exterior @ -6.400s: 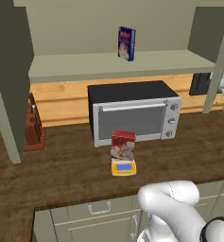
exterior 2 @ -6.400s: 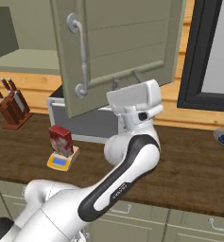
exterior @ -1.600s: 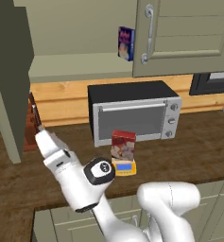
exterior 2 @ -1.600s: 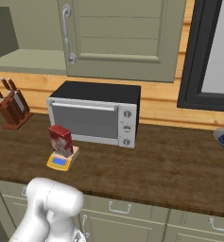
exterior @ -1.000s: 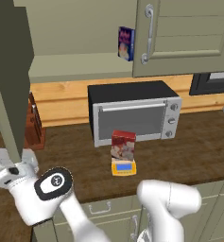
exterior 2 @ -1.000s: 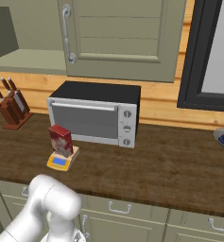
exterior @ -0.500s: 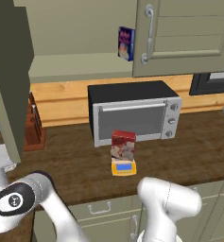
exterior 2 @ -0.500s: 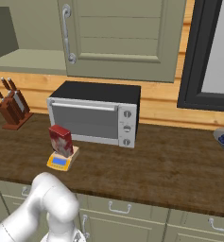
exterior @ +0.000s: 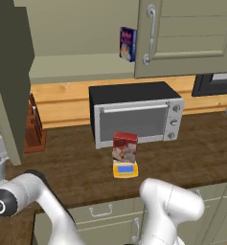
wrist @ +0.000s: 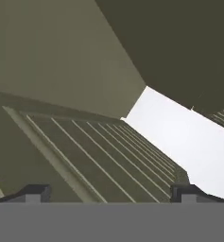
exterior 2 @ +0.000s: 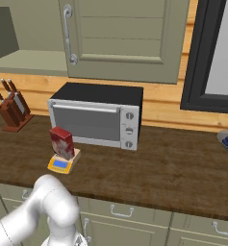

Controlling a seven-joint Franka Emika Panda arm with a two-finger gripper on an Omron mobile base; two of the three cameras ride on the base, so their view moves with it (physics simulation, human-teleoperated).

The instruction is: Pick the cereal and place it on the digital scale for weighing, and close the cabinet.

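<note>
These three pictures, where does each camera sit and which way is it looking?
Left base view: behind the arm on its left, looking down at the cereal on the digital scale; white arm links rise in front.
Right base view: behind on its right, facing the same counter; the arm's elbow shows low left.
Hand view: on the hand, facing a panelled cabinet door; the fingers stand wide apart.
Both base views share the cereal, scale, microwave and closed right door.
</note>
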